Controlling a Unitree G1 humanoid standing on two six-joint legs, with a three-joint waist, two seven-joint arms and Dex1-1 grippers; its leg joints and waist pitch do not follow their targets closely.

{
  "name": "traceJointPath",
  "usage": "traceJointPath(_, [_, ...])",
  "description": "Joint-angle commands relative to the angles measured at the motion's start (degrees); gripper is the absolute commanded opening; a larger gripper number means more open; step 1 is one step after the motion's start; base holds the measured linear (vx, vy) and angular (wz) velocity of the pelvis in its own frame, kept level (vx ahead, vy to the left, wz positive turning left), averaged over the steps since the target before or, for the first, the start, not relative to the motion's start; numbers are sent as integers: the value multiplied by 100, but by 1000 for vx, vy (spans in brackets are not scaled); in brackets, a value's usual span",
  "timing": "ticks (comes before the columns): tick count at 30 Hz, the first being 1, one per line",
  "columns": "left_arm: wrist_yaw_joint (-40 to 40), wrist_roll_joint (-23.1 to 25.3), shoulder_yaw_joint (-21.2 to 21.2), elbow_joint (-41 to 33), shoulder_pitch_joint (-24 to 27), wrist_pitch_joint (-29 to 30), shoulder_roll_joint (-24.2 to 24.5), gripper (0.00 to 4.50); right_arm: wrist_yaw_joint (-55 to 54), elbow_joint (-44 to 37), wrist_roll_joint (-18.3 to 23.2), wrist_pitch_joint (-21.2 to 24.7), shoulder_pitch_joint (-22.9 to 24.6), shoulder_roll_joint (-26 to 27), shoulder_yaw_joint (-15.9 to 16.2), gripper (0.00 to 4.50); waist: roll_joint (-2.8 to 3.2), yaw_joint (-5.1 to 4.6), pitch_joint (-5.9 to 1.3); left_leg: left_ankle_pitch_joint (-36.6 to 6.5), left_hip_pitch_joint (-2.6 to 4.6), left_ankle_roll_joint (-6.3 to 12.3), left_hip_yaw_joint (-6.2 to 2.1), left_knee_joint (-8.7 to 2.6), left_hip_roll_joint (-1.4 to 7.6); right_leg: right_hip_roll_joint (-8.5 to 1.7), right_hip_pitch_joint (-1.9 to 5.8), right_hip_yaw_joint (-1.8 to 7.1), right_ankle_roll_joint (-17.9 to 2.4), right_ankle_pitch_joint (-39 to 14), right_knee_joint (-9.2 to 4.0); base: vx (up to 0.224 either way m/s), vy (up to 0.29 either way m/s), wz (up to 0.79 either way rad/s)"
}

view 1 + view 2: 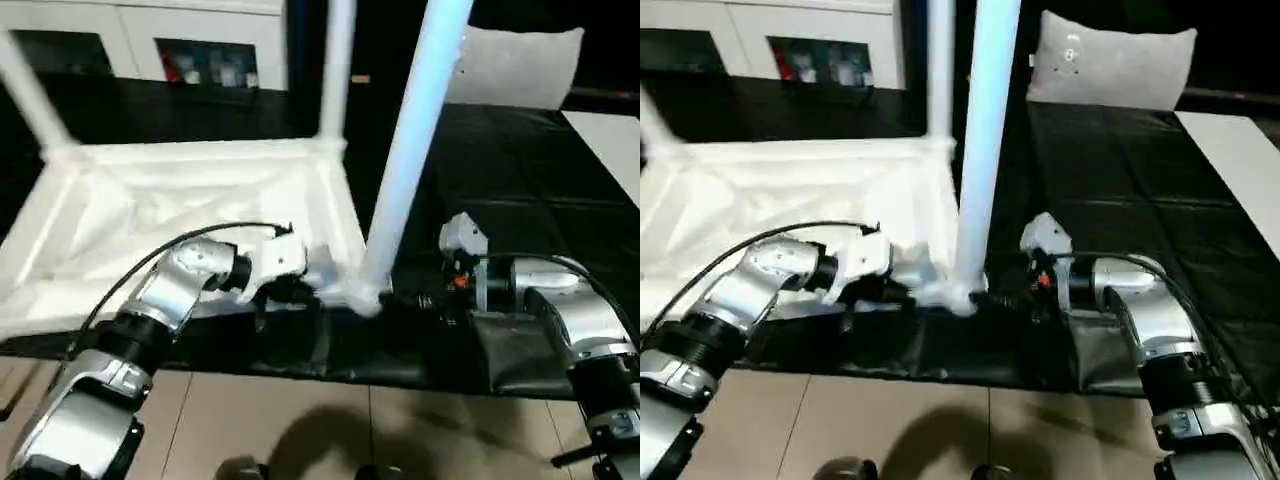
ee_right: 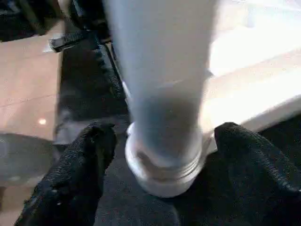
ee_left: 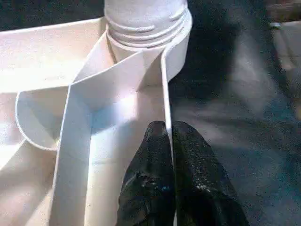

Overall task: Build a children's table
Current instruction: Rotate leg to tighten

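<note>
The children's table lies upside down on a black mat, its ribbed underside [image 1: 190, 205] facing up. Three white legs stand in corner sockets: one at the far left [image 1: 30, 95], one at the far right [image 1: 336, 70] and a tall one at the near right corner [image 1: 405, 160]. My left gripper [image 3: 167, 129] is shut on the thin rim wall [image 3: 164, 80] just beside that near socket [image 3: 146, 19]. My right gripper [image 2: 164, 134] is open, with one finger [image 2: 87, 155] on each side of the near leg's base [image 2: 162, 174] and small gaps showing.
A grey pillow [image 1: 515, 65] rests at the back right on the black mat [image 1: 520, 180]. A white cabinet with shelves [image 1: 150, 40] stands behind the table. Tan floor [image 1: 300, 430] lies in front of the mat, and a white surface [image 1: 615, 140] lies at the far right.
</note>
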Motion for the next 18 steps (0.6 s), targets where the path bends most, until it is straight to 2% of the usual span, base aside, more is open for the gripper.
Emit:
traceJointPath(1, [-341, -69, -184, -283, -21, -204, -15, 0, 191, 54, 132, -158, -99, -62, 39, 344, 22, -16, -422, -1153, 97, 383, -25, -353, 249, -454, 333, 250, -1216, -1415, -320, 0, 0, 0])
traceJointPath(5, [-604, -213, -224, -462, 51, -129, -27, 0, 460, -22, 289, -103, -65, 23, 101, 316, 19, 18, -427, -1177, 89, 340, -30, -353, 251, -473, 346, 253, -1228, -1445, -307, 0, 0, 0])
traceJointPath(6, [-613, -204, -230, -440, 46, -154, -37, 0, 514, -19, 321, -83, -67, 30, 111, 306, -11, 15, -428, -1147, 86, 365, -25, -349, 247, -467, 345, 253, -1221, -1446, -305, 0, 0, 0])
traceJointPath(13, [-681, -195, -243, -326, 31, -278, -57, 0, 723, 67, 317, -54, -77, 35, 169, 248, 5, 64, -435, -1160, 95, 323, -28, -343, 243, -463, 329, 253, -1111, -1673, -325, 0, 0, 0])
traceJointPath(14, [-677, -182, -240, -325, 41, -273, -56, 0, 746, 56, 353, -21, -66, 38, 177, 229, -4, 65, -449, -1156, 96, 318, -28, -340, 243, -462, 336, 251, -1108, -1666, -321, 0, 0, 0])
traceJointPath(18, [-644, -158, -212, -312, 46, -257, -74, 0, 834, 67, 379, 2, -54, 37, 218, 207, 3, 71, -448, -1159, 95, 302, -30, -338, 241, -467, 330, 251, -1084, -1711, -322, 0, 0, 0])
